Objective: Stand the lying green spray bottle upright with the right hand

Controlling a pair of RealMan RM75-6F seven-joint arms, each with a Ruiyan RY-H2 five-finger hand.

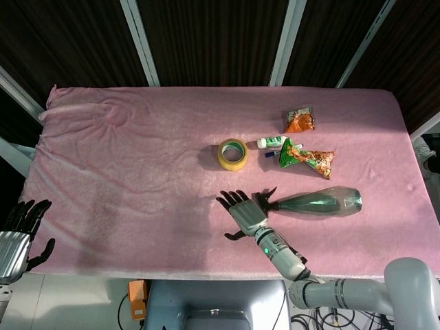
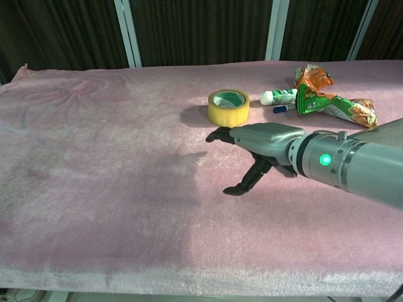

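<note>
The green spray bottle [image 1: 320,202] lies on its side on the pink cloth, its black nozzle pointing left toward my right hand [image 1: 245,212]. That hand is flat above the cloth with fingers spread, holding nothing, just left of the nozzle. In the chest view the right hand [image 2: 258,143] and forearm cover most of the bottle, but part of it shows above the forearm. My left hand [image 1: 20,230] hangs off the table's near left corner, fingers apart and holding nothing.
A yellow tape roll [image 1: 232,153] [image 2: 228,107] sits just beyond my right hand. Behind the bottle lie a small white-and-green bottle [image 1: 272,141], a blue pen [image 1: 275,154] and two snack packets [image 1: 308,158] [image 1: 300,119]. The pink cloth [image 1: 124,165] covers the table.
</note>
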